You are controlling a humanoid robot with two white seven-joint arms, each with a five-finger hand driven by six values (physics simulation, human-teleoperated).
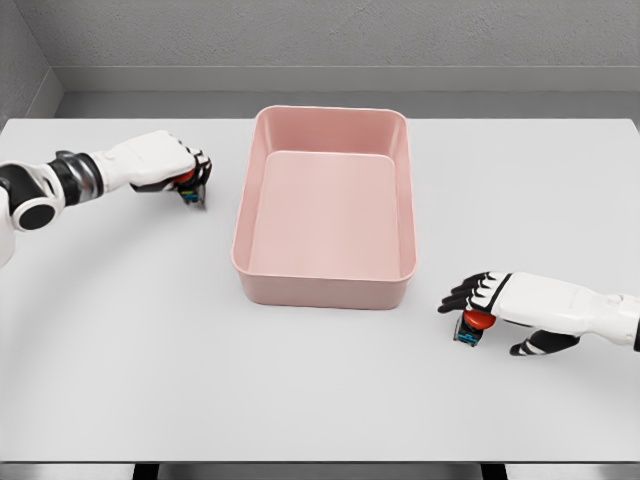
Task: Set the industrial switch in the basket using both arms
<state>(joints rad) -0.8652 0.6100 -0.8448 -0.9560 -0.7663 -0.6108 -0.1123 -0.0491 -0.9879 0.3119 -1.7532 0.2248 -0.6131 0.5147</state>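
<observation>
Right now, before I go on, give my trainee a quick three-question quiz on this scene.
1. True or false: the pink basket already holds a switch.
2. Which hand is closer to the basket's front corner? A) left hand B) right hand
3. Fill in: each hand is at a small switch with a ___ button (left switch, right switch).

Key: 1 false, the basket is empty. 2 B. 3 red.

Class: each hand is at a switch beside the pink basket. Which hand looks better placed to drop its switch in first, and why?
Probably the left hand. It is curled around its switch close beside the basket wall. The right hand only rests over its switch, below the basket's near corner.
</observation>
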